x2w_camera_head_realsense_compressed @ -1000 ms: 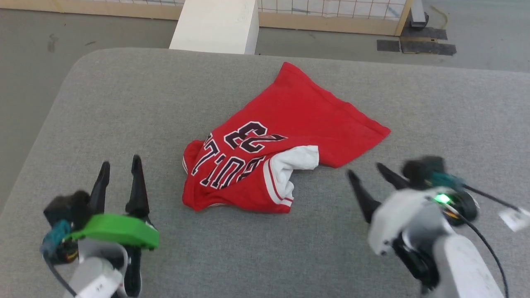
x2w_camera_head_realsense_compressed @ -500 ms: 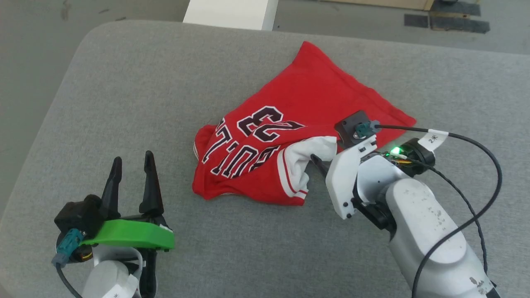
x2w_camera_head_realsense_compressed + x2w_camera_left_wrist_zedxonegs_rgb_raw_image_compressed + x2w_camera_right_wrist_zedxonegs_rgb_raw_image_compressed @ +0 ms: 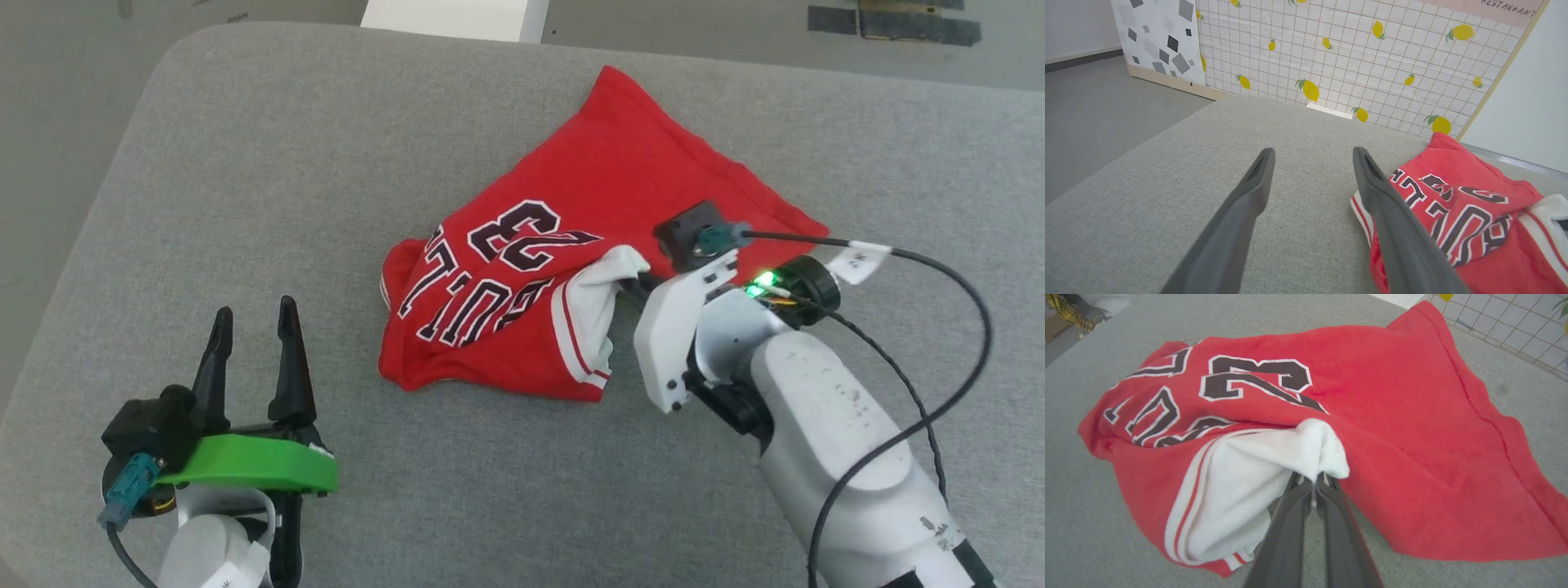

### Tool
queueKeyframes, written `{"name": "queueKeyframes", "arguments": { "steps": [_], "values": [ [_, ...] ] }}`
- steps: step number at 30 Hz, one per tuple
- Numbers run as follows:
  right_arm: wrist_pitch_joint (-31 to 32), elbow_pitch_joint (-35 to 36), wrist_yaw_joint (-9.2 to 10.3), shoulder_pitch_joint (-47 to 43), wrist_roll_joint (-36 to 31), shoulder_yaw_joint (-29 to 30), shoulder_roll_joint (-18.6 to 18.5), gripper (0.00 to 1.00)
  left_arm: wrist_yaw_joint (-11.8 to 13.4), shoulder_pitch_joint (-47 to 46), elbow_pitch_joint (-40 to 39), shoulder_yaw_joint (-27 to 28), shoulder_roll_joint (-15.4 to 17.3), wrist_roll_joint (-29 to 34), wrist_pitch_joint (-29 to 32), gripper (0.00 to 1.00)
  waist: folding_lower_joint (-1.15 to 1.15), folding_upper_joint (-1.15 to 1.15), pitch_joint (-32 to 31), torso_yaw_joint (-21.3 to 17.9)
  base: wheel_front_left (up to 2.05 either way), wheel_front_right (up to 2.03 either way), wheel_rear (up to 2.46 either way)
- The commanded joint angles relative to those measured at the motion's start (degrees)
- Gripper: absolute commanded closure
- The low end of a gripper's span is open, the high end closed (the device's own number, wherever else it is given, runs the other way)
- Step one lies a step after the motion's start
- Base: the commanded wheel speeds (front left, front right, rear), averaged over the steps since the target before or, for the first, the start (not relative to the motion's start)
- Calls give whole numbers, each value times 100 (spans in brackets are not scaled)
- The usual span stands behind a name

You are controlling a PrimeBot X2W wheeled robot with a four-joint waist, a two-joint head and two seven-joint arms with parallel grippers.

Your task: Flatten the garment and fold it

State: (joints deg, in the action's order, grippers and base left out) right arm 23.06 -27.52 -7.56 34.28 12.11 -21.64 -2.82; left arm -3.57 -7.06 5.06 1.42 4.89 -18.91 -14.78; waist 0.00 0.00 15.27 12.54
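One garment [image 3: 653,180], crumpled, print up, on table [image 3: 245,163]. Right gripper [image 3: 1314,479]: fingers clamped on its white sleeve [image 3: 1249,469], probably to draw it out flat. Left gripper [image 3: 249,314]: near garment's printed end, fingers apart, idle.

A: What kind of place is this?
B: A staged test room, I'd say. Far off, a lemon-print backdrop panel [image 3: 1331,53] lettered "RESTAURANT" and a speckled panel [image 3: 1159,36] stand on bare grey floor [image 3: 1098,106] behind the fabric-covered worktop [image 3: 1180,175].
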Motion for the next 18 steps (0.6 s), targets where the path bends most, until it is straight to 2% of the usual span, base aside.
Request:
{"name": "queueKeyframes", "arguments": {
  "steps": [1, 5, 7, 9, 14, 16, 18],
  "values": [
    [-87, 59, 8, 51, 47, 77, -6, 100, -46, -8, 18, 36, -44, 74, -21, 0, 0, 0, -76, -57, 0, 0, 0],
    [-233, 544, 8, -236, 15, 596, -45, 100, -68, 68, 52, 67, -78, 192, -21, 0, 0, 0, -267, -161, 0, 0, 0],
    [-143, 963, 8, -508, -19, 998, -198, 100, -79, 118, 69, 52, -87, 255, -21, 0, 0, 0, -349, -219, 0, 0, 0],
    [125, 1434, 8, -839, -63, 1467, -465, 100, -100, 149, 63, 37, -90, 317, -21, 0, 0, 0, -415, -278, 0, 0, 0],
    [1268, 2448, 8, -1627, -413, 2825, -1364, 100, -157, 187, 86, -1, -73, 380, -21, 0, 0, 0, -443, -412, 0, 0, 0],
    [1666, 2644, 8, -1888, -604, 3297, -1605, 100, -178, 183, 117, -22, -64, 380, -21, 0, 0, 0, -437, -443, 0, 0, 0],
    [2008, 2693, 8, -2127, -659, 3747, -1585, 100, -197, 175, 163, -47, -66, 358, -21, 0, 0, 0, -444, -465, 0, 0, 0]
  ]
}}
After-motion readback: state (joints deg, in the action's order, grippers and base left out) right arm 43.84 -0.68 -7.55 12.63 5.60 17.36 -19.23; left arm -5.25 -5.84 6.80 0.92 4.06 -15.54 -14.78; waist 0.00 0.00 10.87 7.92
